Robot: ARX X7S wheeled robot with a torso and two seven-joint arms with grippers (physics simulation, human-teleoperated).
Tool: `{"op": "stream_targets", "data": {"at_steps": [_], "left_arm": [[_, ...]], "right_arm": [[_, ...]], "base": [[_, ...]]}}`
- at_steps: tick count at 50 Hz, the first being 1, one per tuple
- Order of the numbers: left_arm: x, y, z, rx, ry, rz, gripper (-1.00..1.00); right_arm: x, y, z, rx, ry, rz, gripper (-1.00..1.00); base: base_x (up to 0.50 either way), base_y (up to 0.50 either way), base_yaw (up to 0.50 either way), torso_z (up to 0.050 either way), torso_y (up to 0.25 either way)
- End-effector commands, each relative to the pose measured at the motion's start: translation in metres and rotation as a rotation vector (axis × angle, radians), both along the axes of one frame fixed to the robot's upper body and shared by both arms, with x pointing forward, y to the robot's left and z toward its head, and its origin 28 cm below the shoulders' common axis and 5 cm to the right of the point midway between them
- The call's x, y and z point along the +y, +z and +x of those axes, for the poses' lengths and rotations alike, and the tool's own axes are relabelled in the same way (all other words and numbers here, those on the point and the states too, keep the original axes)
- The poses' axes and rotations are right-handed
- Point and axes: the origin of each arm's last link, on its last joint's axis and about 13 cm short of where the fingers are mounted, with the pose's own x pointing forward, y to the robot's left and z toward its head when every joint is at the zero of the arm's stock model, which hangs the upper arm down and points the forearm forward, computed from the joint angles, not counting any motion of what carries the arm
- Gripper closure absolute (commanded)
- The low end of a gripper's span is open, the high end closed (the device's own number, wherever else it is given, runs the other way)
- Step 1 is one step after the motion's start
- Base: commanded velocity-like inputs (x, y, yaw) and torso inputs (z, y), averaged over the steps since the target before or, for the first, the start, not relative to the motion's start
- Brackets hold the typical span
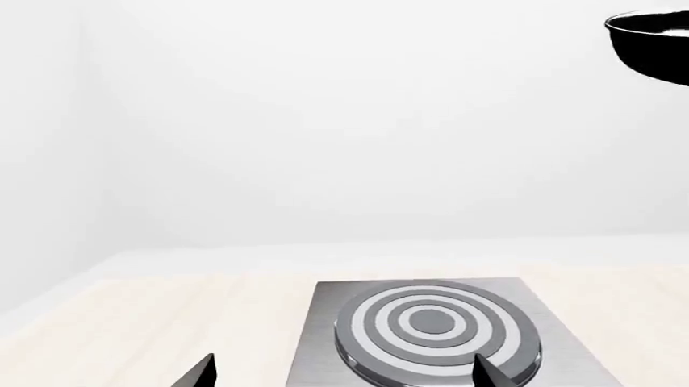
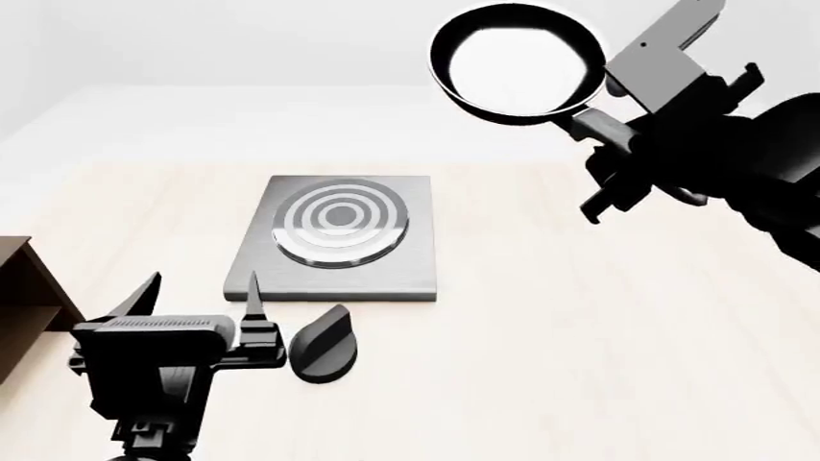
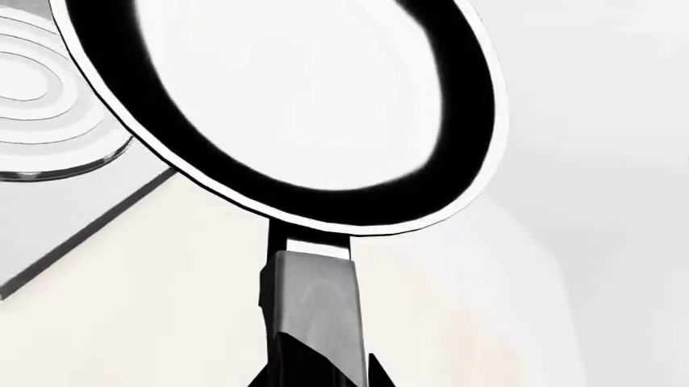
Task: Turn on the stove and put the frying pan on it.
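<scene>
Right gripper (image 2: 602, 120) is clamped on the frying pan's handle (image 3: 312, 310), its arm reaching in from the right and raised well above the table (image 2: 615, 336), so the pan (image 2: 517, 62) hangs in the air beyond and to the right of the stove (image 2: 340, 235) (its pale inside faces the head camera). Left gripper (image 2: 199, 303) hovers low in front of the stove with its fingers (image 2: 253, 293) spread and nothing between them, just beside the black knob (image 2: 325, 344). A brown shelf (image 2: 26, 288) stands at the table's left edge.

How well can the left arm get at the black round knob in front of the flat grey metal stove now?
Probably yes: the open left gripper hovers just beside the black round knob, nothing lies between them, and the flat grey metal stove sits behind.
</scene>
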Motion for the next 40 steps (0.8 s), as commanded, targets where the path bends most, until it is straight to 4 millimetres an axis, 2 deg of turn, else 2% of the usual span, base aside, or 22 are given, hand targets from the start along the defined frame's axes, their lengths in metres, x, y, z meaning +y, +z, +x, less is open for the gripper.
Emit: {"op": "stream_targets", "data": {"at_steps": [1,24,40], "left_arm": [[-0.001,-0.001,-0.001,-0.002,-0.007,-0.005,-1.0],[-0.003,-0.002,-0.004,-0.018,-0.037,-0.033,-1.0],[-0.001,-0.004,-0.007,-0.019,-0.052,-0.047,-1.0]], "right_arm": [[0.015,0.023,0.013,-0.157,-0.018,0.004,1.0],[0.059,0.002,0.042,-0.182,0.085,0.06,1.0],[0.094,-0.002,0.049,-0.216,0.159,0.085,1.0]], "base": [[0.0,0.0,0.0,0.0,0.0],[0.0,0.0,0.0,0.0,0.002],[0.0,0.0,0.0,0.001,0.002]]}}
